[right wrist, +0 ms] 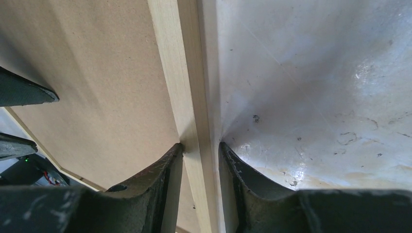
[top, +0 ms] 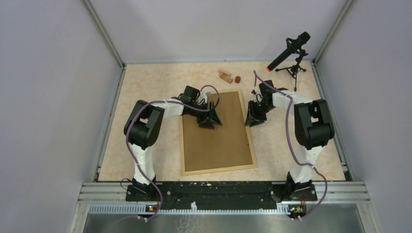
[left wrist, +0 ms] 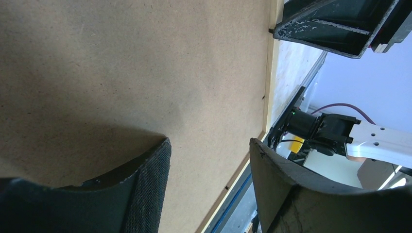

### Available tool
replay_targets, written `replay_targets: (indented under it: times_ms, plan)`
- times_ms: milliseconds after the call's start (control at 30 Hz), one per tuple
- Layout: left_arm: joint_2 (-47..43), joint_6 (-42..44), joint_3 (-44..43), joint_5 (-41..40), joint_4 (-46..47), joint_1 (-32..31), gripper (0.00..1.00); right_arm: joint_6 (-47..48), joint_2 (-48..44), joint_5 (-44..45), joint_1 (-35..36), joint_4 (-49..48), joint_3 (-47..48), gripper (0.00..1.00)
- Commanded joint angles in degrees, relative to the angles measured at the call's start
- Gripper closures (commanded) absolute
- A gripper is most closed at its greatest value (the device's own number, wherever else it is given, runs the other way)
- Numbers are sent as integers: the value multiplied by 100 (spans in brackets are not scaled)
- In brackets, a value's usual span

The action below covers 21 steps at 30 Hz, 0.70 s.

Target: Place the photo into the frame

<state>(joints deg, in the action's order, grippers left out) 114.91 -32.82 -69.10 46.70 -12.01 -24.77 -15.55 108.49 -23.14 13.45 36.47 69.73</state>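
The frame lies flat on the table with its brown back board up and pale wood rails around it. The photo is not in view. My left gripper hangs open over the upper left part of the board. In the left wrist view the left gripper has only bare board between its fingers. My right gripper is at the frame's right rail. In the right wrist view the right gripper is part open around that rail, one finger on the board side and one on the table side.
Small wooden blocks and a brown cylinder lie beyond the frame's top edge. A microphone on a tripod stands at the back right. Metal rails and grey walls bound the table on both sides.
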Motion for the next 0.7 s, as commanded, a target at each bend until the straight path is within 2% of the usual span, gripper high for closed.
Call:
replay_targets:
  times_ms: [0, 167, 400, 667]
  plan:
    - [84, 214, 193, -288, -189, 25, 33, 115, -69, 119, -45, -94, -149, 66]
    - [84, 208, 199, -293, -187, 25, 33, 154, -20, 409, -23, -31, -202, 68]
    - [86, 203, 206, -288, -172, 30, 33, 116, -89, 148, -43, -46, -136, 67]
    - [87, 164, 226, -251, -134, 26, 33, 8, 96, 1090, 182, -17, -279, 68]
